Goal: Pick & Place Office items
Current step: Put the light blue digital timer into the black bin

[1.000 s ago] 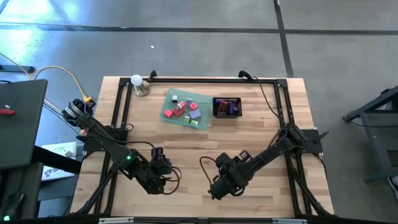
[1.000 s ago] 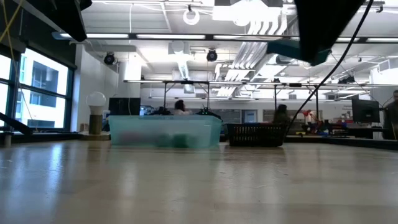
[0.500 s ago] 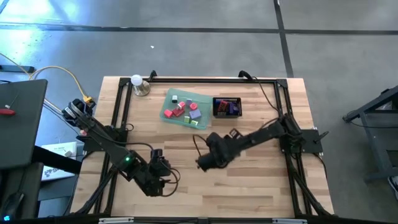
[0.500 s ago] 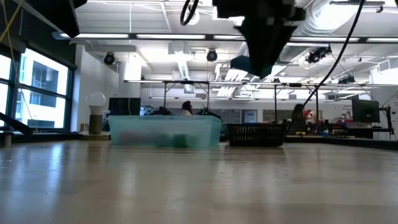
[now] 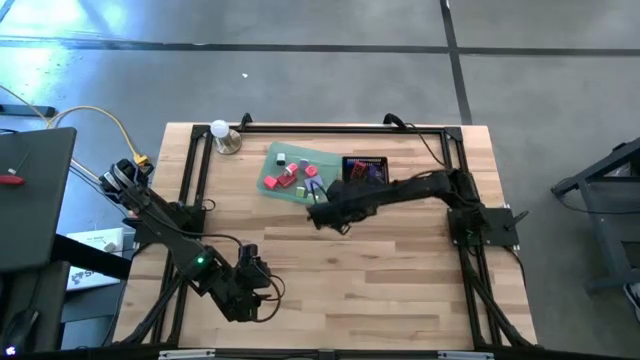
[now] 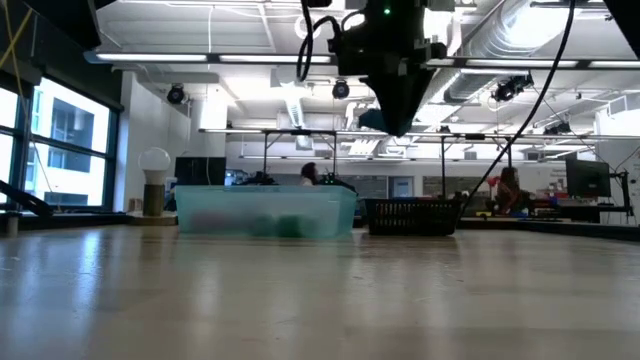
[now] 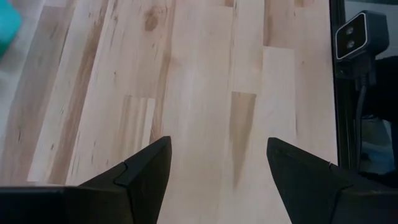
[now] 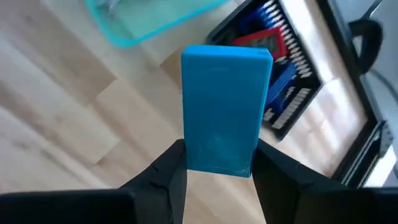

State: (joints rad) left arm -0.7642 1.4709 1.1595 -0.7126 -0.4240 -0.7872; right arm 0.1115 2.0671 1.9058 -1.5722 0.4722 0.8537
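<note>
Right pincer is pinching a blue rectangular block between its two dark fingers, and I read the block as standing upright out of the grip, its long side pointing away from the wrist. From overhead I see that arm stretched across the wooden surface toward the far side, with its pincer raised above the near corner of the translucent green tray, between the tray and the black mesh basket. From table height the same pincer hangs well above the surface, with a bit of blue showing at its tip, and the tray and basket sit side by side behind it. In the tray I can make out the office items as a loose scatter of red, pink, purple, green and white pieces; more blue and red things lie inside the basket. My left pincer is spread wide with nothing between its fingers, held well above bare wood at the near left part of the surface, well apart from the tray. A small lamp with a round white bulb stands at the far left corner, just beside the tray's end.
</note>
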